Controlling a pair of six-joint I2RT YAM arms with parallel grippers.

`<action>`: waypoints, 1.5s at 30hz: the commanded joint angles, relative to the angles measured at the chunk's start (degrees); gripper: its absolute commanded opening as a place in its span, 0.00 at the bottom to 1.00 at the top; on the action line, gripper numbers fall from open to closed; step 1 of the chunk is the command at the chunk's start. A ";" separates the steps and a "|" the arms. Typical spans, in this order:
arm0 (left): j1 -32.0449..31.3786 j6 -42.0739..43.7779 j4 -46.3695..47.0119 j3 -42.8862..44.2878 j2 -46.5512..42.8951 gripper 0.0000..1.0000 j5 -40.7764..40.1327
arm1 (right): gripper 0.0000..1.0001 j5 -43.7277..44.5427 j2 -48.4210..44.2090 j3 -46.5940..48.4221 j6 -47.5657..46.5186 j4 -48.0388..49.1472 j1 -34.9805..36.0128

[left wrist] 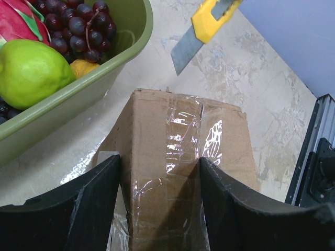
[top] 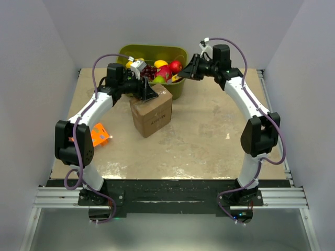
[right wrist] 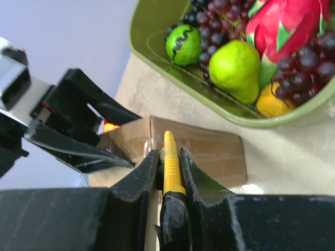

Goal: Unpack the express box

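Pale grey walls close in a beige, marbled desk [top: 209, 141]. An olive-green bin [top: 178, 90] sits at its far edge, heaped with fruit: dark grapes [left wrist: 78, 26], a green pear-like fruit [left wrist: 31, 73] and a red dragon fruit [right wrist: 282, 23]. A flat orange package [top: 99, 134] lies near the left edge, partly behind the left arm.

The express box [top: 152, 112] stands on the desk left of centre, just in front of the bin, turned a little so one corner faces the arms. Clear tape [left wrist: 183, 136] runs shiny and wrinkled over its top flaps.

The left fingers [left wrist: 78, 209] come down on the box's far upper part, spread fairly wide. Cardboard fills the gap between them, and they look to be clamped on it, though from the wrist view the right-hand one sits partly over the top face, so I can't see its contact cleanly.

The right fingers [right wrist: 204, 183] are drawn in narrow around a yellow utility knife [right wrist: 170, 162], gripping its handle. Its grey blade [left wrist: 186, 49] is out and slants down toward the box's far edge. It hangs in the air above the desk, beside the bin's wall, close to the box but clear of the cardboard.
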 commanded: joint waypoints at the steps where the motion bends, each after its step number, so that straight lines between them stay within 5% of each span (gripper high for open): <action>1: -0.91 3.47 -4.50 -1.37 1.70 0.00 -3.60 | 0.00 -1.99 0.96 3.66 3.10 6.00 -0.06; 45: -1.00 3.30 -4.33 -0.31 2.67 0.00 -5.97 | 0.00 -3.83 -0.53 1.20 0.64 2.14 2.05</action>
